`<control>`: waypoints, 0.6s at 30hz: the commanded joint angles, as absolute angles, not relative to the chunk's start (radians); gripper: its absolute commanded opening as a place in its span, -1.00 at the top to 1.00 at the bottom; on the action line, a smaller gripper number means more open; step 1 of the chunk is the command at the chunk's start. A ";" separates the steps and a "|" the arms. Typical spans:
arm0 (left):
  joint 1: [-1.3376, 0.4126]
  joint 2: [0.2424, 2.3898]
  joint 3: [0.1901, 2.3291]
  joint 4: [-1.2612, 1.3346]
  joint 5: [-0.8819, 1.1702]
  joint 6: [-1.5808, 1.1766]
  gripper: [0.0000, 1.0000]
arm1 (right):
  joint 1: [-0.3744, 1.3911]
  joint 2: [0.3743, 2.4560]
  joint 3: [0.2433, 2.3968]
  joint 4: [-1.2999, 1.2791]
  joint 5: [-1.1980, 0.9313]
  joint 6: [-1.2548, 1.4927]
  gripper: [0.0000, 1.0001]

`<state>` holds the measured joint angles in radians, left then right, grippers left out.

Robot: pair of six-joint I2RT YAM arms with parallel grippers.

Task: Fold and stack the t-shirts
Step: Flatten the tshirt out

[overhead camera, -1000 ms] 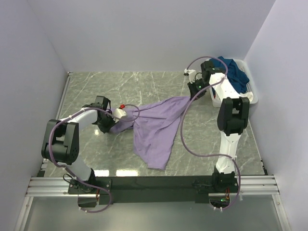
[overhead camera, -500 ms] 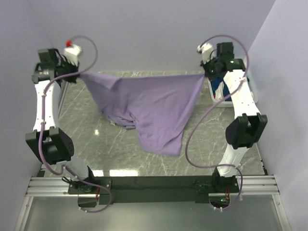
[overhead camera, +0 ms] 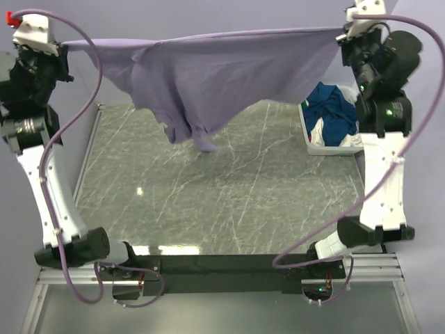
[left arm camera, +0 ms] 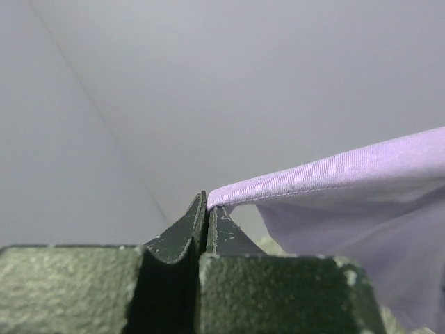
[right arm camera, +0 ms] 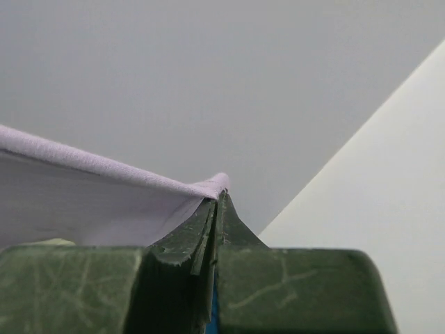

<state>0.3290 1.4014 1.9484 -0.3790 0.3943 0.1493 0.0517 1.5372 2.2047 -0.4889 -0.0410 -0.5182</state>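
Well, that went up fast. A second ago the lilac t-shirt (overhead camera: 208,76) lay rumpled across the tabletop (overhead camera: 243,209), with the left arm down low beside it. Now both arms stand at full reach and the shirt hangs in the air between them like washing on a line.

The left claw (overhead camera: 62,47) is pinched tight on one corner of the upper edge, and the right claw (overhead camera: 342,33) is pinched just as tight on the other. Both wrist views show the jaws closed flat with only the purple hem poking out between the tips. That edge runs nearly straight from claw to claw. The cloth below is not flat, though: it bunches left of centre and droops to a twisted tail that looks to hang just off the marble.

Over at the far right the basket (overhead camera: 313,147) holds a dark blue shirt (overhead camera: 334,111) with a white garment (overhead camera: 318,131) tucked under it, both untouched.

To my eye the lift has spread the shirt out and found its width, which a fold needs first. Nothing is folded yet. I'd guess the next move is to lower it onto the tabletop smoothly, and that twisted bunch could land creased if it isn't shaken out.
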 commanded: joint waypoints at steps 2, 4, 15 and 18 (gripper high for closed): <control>0.348 1.307 1.977 -0.342 0.521 0.135 0.99 | 0.073 1.439 2.133 -0.457 -0.038 -0.523 1.00; 0.284 1.298 1.950 -0.473 0.639 0.149 0.99 | 0.147 1.375 1.981 -0.442 -0.020 -0.555 1.00; 0.445 1.391 2.129 -0.400 0.373 -0.036 0.99 | 0.041 1.492 2.251 -0.414 0.077 -0.477 1.00; 0.446 1.404 2.126 -0.335 0.408 -0.075 0.99 | 0.048 1.509 2.292 -0.428 0.038 -0.462 1.00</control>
<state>0.4202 1.4258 2.0766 -0.4530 0.4664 0.0063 0.0593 1.5425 2.2013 -0.4747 -0.0017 -0.4866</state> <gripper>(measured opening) 0.023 0.008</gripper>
